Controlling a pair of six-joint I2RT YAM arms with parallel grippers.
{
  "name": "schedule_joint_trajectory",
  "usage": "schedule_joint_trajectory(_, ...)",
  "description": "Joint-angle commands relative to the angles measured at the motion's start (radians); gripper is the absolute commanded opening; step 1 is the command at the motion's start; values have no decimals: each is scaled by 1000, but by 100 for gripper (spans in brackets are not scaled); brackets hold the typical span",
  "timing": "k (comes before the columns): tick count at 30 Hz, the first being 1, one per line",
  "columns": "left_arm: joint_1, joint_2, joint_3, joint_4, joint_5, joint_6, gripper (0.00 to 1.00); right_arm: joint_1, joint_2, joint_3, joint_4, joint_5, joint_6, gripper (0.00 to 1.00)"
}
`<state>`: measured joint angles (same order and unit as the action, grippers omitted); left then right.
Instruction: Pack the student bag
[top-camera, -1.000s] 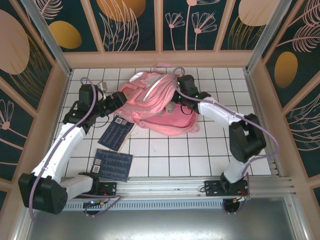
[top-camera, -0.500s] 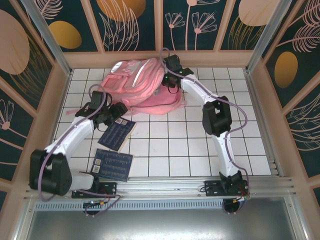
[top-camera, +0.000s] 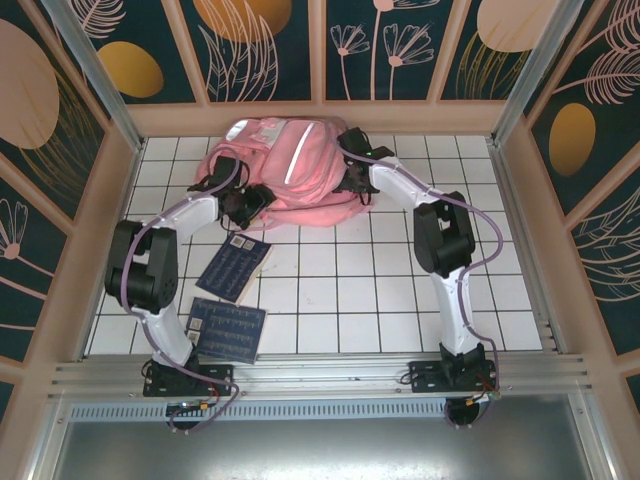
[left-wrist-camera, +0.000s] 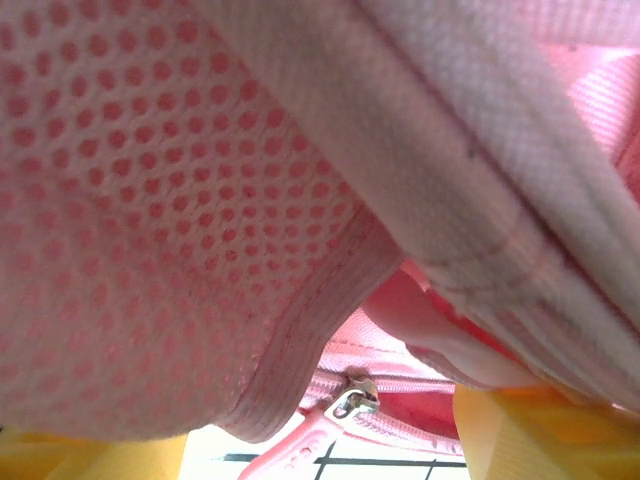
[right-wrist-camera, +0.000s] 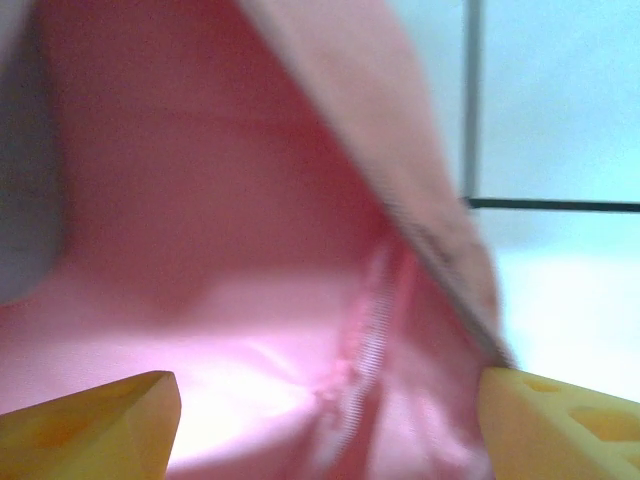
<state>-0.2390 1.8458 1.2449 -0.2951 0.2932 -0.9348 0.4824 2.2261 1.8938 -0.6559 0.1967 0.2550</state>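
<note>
The left gripper, jaws wide, has swung past the books to the bag's near edge, the right gripper, slightly wider, has come in at its side, and the bag has slid toward the surface's back, unpacked.

readable text: none | dark booklets: pale corner stickers, print too small to read
</note>
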Motion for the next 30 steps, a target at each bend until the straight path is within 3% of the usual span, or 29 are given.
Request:
schedule_joint_trajectory(1, 14, 70, 106, 54, -20, -66, 69, 29, -78, 17, -56, 371, -120, 80)
schedule_joint_trajectory(6, 14, 92, 165, 59, -22, -70, 69, 59, -144, -91, 92, 557, -253, 83)
schedule_joint_trajectory(14, 14, 47, 215, 50, -3, -27, 70, 55, -245, -194, 118, 665, -143, 84)
schedule_joint_trajectory(23, 14, -251, 118, -16, -159, 85, 75, 99, -475, -370, 244, 601, -94, 84)
schedule_joint_trajectory(30, 13, -501, -92, -101, -232, 49, 79, 108, -545, -443, 230, 367, -69, 83)
